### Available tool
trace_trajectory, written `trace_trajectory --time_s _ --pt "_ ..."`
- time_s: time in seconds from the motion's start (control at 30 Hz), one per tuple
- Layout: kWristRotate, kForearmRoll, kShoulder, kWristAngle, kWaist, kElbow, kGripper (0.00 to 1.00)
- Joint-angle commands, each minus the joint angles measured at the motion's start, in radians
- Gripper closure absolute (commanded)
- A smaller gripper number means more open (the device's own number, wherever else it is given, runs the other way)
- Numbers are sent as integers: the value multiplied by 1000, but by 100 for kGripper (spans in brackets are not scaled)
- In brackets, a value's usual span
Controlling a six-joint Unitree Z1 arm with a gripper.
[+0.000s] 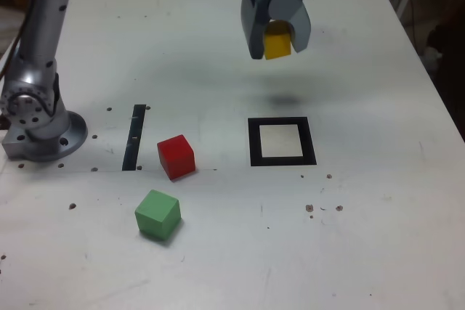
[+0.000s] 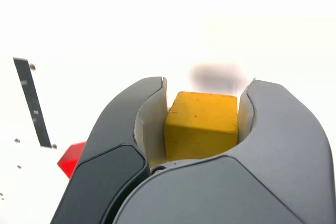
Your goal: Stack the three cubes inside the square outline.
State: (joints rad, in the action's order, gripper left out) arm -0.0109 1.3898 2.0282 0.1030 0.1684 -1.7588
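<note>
A: Is anything sitting in the square outline (image 1: 282, 141) yet?
B: No. The green cube (image 1: 158, 214) and the red cube (image 1: 176, 157) are waiting on the table (image 1: 218, 266).
A: And farther back?
B: The gripper (image 1: 275, 38) is hanging in the air, its jaws squeezing the yellow cube (image 1: 277, 43).

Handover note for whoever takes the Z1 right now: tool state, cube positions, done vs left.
Tool: shut on the yellow cube, held clear above the table; its shadow falls just beyond the square outline.
Square outline: pale centre holds nothing yet.
Red cube: on the table, to the exterior view's left of the outline, beside the thin black strip.
Green cube: on the table, nearer the camera than the red one, apart from it.
Done: yellow picked up.
Left: set yellow inside the outline, then stack red and green on it.
</note>
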Motion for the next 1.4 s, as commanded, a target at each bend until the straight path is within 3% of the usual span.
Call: trace_trajectory --time_s 0.0,0.37,0.93,1.37 --pt "15 0 -1 -8 -48 8 88" --pt "119 -2 11 -31 -219 10 88" --pt "143 -25 68 -56 -231 61 88" --pt "141 -100 120 -86 -257 119 88"
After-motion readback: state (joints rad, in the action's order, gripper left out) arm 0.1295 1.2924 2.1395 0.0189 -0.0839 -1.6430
